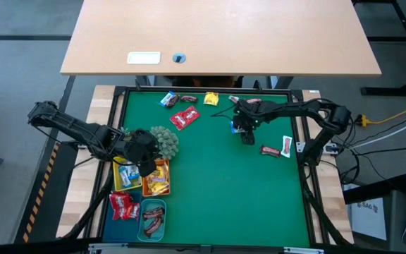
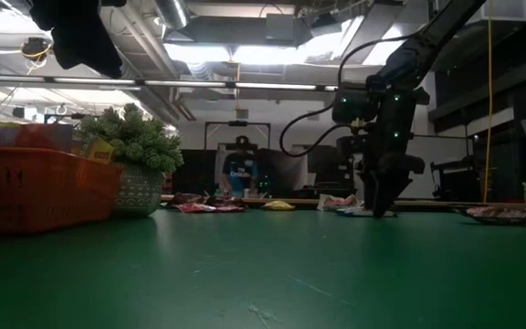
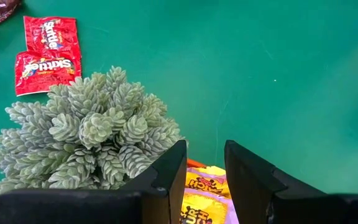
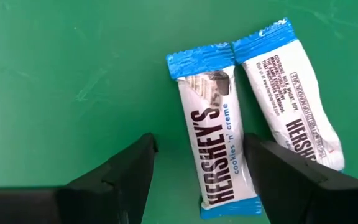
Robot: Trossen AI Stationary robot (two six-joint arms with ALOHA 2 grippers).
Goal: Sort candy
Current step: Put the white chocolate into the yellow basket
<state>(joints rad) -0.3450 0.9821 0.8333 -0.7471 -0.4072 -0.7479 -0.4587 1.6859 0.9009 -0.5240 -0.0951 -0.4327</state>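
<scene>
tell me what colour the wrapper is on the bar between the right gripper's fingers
White with blue crimped ends, clearest in the right wrist view.

A green mat (image 1: 217,183) covers the work table. Directly on it lie scattered wrapped candies: two red packets (image 1: 184,117) and a yellow packet (image 1: 211,99) near the far edge, two blue-white bars (image 4: 219,149) side by side, and a potted spiky plant (image 1: 164,140) beside small trays (image 1: 154,212) holding sweets.
</scene>
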